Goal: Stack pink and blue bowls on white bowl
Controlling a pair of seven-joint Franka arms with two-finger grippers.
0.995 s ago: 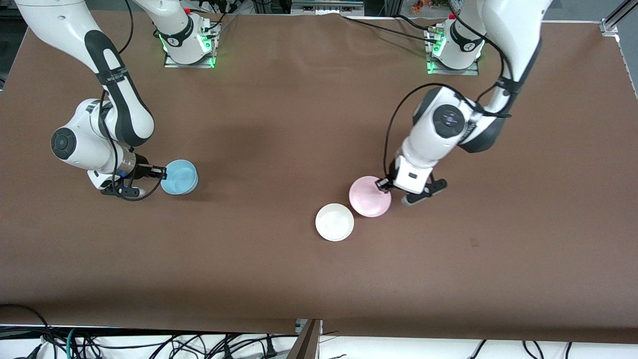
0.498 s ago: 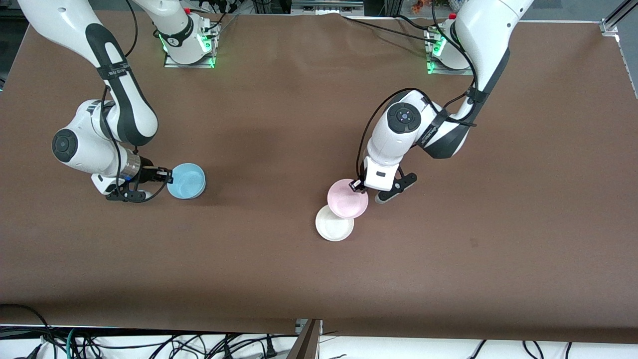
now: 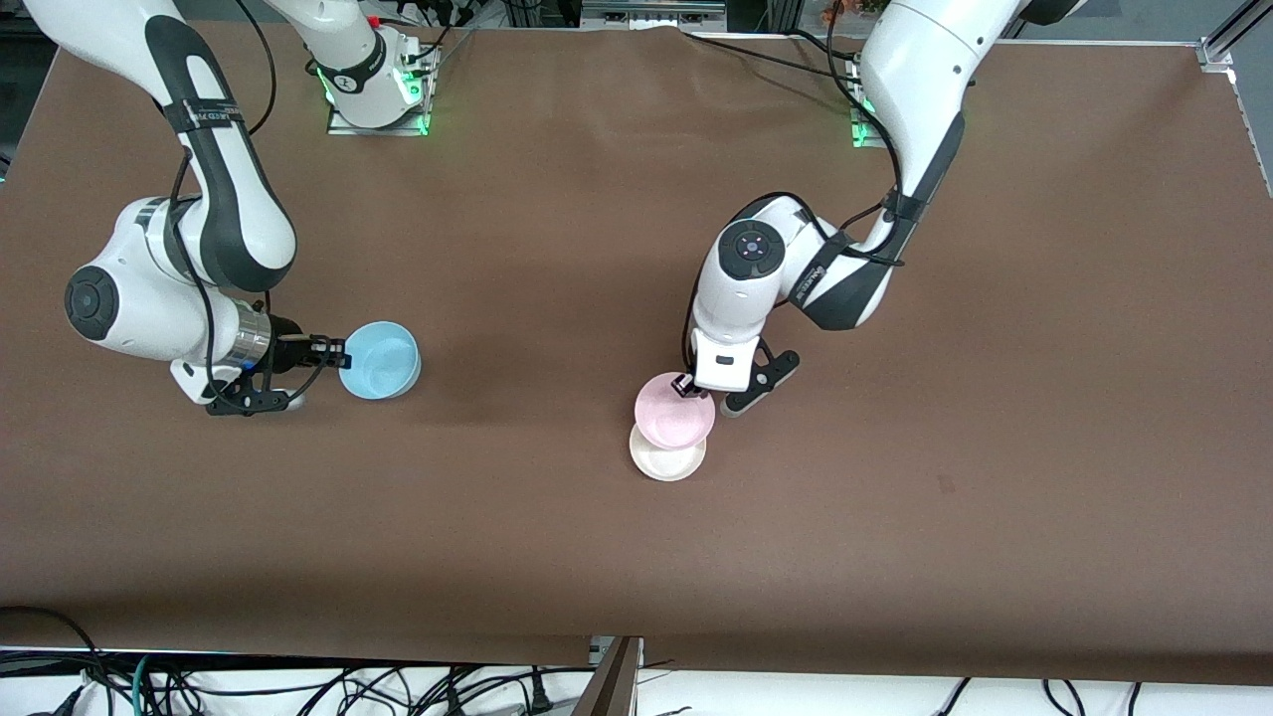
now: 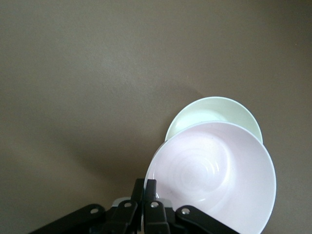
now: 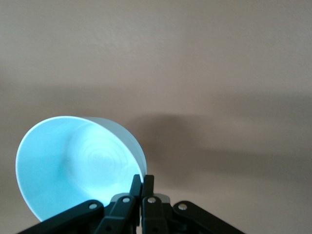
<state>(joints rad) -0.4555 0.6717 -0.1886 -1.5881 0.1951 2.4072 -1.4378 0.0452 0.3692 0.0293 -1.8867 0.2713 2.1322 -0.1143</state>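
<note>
Pink bowl (image 3: 674, 420) pinched in left claw (image 3: 684, 386), over white bowl (image 3: 667, 460).

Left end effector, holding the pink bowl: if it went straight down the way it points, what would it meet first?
Likely the white bowl: the pink bowl in the left end effector already hangs partly over it. Height between them is unclear.

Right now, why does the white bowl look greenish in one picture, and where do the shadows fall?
In the left wrist view the small white plastic bowl takes a pale green cast, while the front view shows it plain white; in the right wrist view the light blue plastic bowl glows bright and throws a soft dark shadow on the brown table; in the front view the pale pink bowl overlaps the white one.
</note>
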